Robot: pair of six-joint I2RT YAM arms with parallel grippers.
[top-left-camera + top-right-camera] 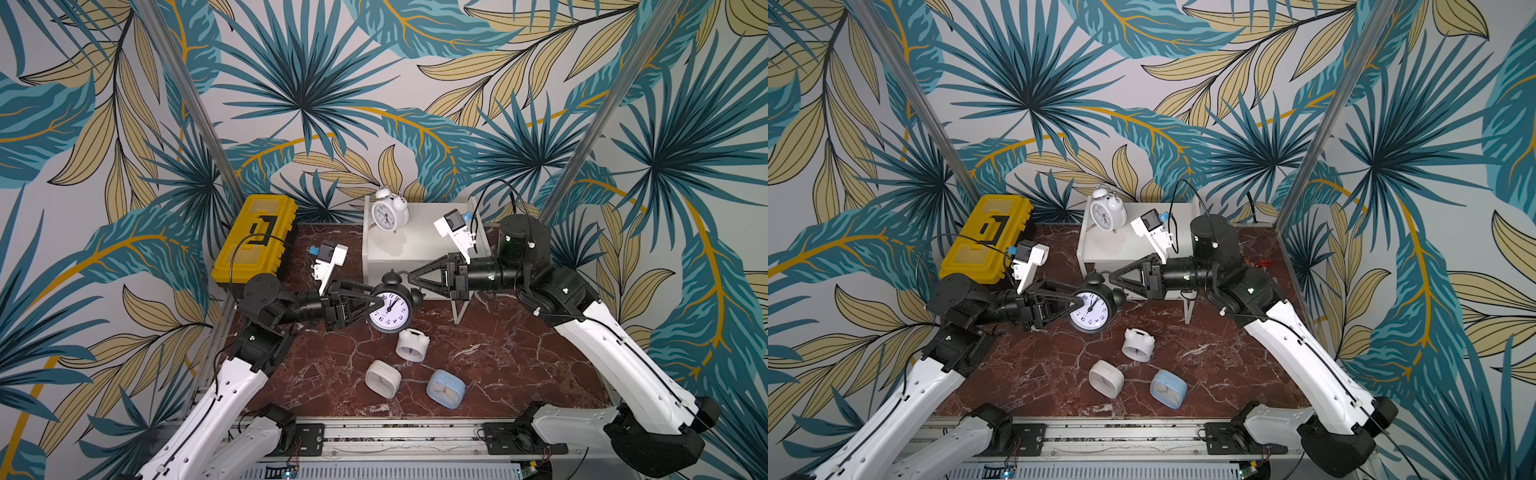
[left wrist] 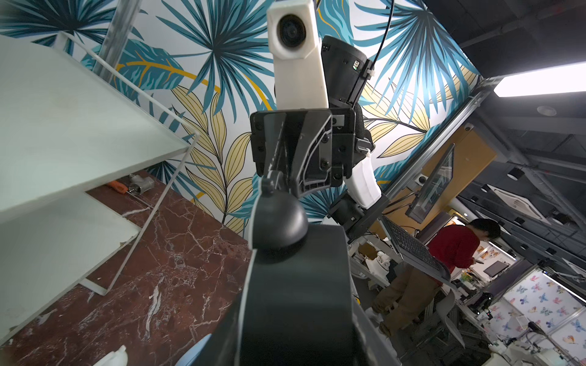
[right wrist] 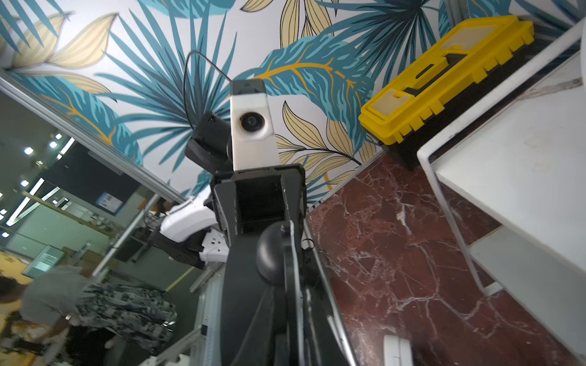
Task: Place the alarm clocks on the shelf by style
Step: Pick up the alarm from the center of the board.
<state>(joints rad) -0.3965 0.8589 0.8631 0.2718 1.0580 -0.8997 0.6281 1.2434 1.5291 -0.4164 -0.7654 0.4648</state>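
Observation:
A black twin-bell alarm clock (image 1: 395,309) (image 1: 1094,311) hangs in the air in front of the white shelf (image 1: 419,245) (image 1: 1125,245). My left gripper (image 1: 376,299) (image 1: 1077,299) is shut on it, one finger across the dial. My right gripper (image 1: 410,276) (image 1: 1111,276) has its tips at the clock's top by the bells; its jaw gap is hidden. A white twin-bell clock (image 1: 386,214) stands on the shelf's top board. On the table lie a white twin-bell clock (image 1: 411,345), a white rounded-square one (image 1: 382,379) and a light blue one (image 1: 444,388).
A yellow-and-black toolbox (image 1: 255,241) sits at the back left beside the shelf. An orange-handled tool (image 2: 117,187) and a metal part lie on the marble behind the shelf's thin legs. A metal rail (image 1: 395,436) runs along the front edge.

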